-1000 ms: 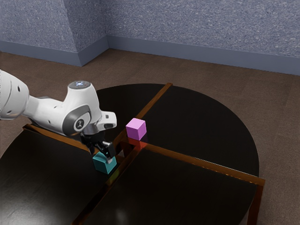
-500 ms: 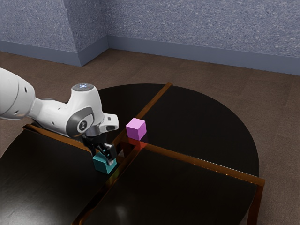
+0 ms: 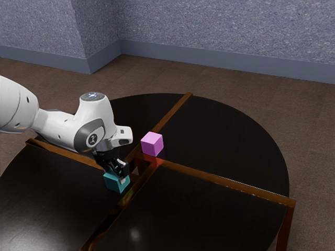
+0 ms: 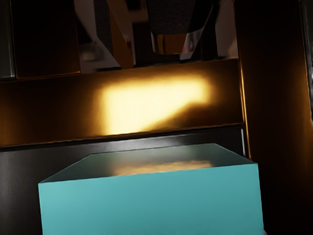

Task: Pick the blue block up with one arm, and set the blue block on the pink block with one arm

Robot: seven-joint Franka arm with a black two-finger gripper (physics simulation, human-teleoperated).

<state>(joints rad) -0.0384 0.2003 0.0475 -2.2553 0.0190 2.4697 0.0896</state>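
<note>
Blue block [image 3: 115, 182]: positioned on the dark desk [image 3: 225, 136], just beside the crossing of the wooden strips [image 3: 209, 179], on the exterior view's left of it. In the wrist view the blue block [image 4: 151, 196] sits directly under my hand, with a glare-lit strip [image 4: 146, 103] beyond it.

Pincer [image 3: 118, 170]: clenched on the blue block, one finger at each of two opposite sides, gripping near its top.

Change since one second ago: the fingers were set wider and have closed in on the block. My hand has shifted slightly toward the exterior view's right. The block's position is practically unchanged. I cannot tell whether it has left the surface.

Pink block [image 3: 152, 144]: unmoved, standing apart on the far side of the crossing.
</note>
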